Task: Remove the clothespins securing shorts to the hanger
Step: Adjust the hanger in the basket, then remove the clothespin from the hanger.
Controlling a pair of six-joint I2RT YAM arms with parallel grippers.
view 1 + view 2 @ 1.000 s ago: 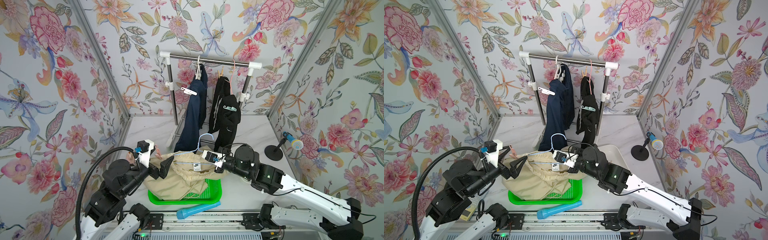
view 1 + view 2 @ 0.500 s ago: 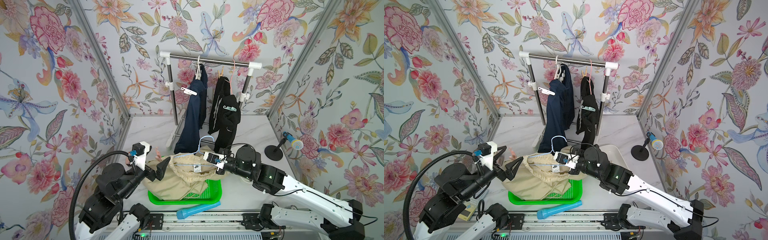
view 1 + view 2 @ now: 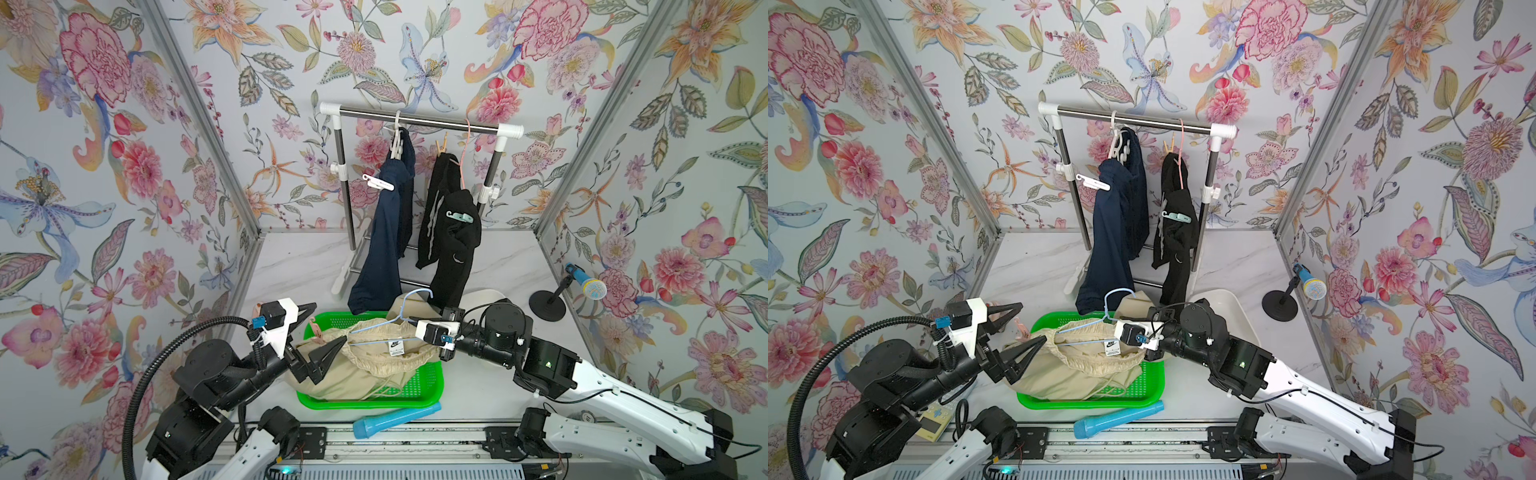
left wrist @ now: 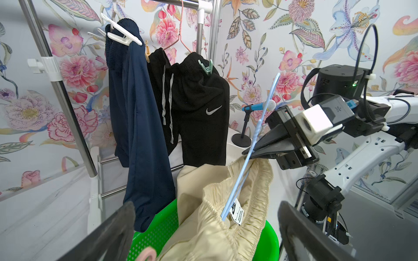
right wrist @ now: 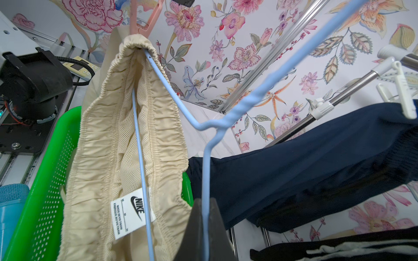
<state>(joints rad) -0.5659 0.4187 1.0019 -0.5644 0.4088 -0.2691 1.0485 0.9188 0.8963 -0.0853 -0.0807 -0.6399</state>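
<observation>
Right wrist: right gripper (image 5: pixel 204 217) pinches edge of hanger (image 5: pixel 205 162).

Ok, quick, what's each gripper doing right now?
Left gripper: open, holding nothing.
Right gripper: closed on the blue hanger.

shorts (image 3: pixel 357 374) in basket (image 3: pixel 374 404), tube (image 3: pixel 395 417) before it — rack (image 3: pixel 415 120) behind
</observation>
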